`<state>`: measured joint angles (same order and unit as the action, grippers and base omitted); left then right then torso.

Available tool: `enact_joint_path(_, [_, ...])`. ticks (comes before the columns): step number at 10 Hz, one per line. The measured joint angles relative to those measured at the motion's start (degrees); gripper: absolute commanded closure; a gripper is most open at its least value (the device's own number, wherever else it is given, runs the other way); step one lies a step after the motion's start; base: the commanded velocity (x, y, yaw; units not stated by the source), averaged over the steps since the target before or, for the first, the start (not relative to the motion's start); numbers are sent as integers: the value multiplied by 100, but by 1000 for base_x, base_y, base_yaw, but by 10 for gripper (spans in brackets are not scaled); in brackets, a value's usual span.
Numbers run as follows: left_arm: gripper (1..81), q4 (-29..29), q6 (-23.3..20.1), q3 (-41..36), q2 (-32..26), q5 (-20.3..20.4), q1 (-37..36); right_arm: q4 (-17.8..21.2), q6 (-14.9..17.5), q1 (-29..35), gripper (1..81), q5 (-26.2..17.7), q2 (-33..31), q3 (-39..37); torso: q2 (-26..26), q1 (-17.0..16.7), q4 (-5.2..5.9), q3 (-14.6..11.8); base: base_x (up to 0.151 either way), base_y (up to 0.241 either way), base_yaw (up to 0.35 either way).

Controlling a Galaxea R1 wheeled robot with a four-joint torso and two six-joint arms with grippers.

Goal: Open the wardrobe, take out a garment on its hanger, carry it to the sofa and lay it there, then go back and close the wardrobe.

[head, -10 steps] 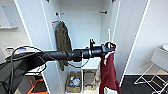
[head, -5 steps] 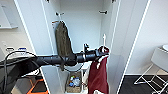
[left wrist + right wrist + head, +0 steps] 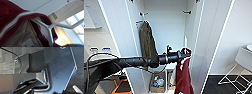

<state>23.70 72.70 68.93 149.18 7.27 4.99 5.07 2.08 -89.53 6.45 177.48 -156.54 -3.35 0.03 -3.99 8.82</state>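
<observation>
The wardrobe [image 3: 166, 25] stands open, white inside. The left tool [image 3: 185, 53] is clamped on the hanger [image 3: 50, 26], the garment [image 3: 182, 77] hanging below. I cannot tell the right tool's state.

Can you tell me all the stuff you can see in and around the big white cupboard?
wardrobe: one, white, doors open, straight ahead
garment: one, maroon with white, hanging at the tip of the left arm, in front of the open wardrobe
hanger: one, white, inside the garment's collar
olive jacket: one, dark olive, hanging inside the wardrobe on the left
box of small things: one, brownish, on the wardrobe floor
white chair: one, wire legs, far right
left arm: one, black, reaching across from the left
left tool: one, black, at the garment's collar
</observation>
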Motion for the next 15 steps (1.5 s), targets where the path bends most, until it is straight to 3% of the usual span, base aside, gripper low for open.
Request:
enact_joint_path(10, [811,13,1,0,-45,41,28,0,0,-2,10,0,0,0,0,0,0,0,0,0,0])
enact_joint_path(15, [811,13,48,10,-50,45,30,0,0,2,10,-1,0,4,0,0,0,0,0,0,-180])
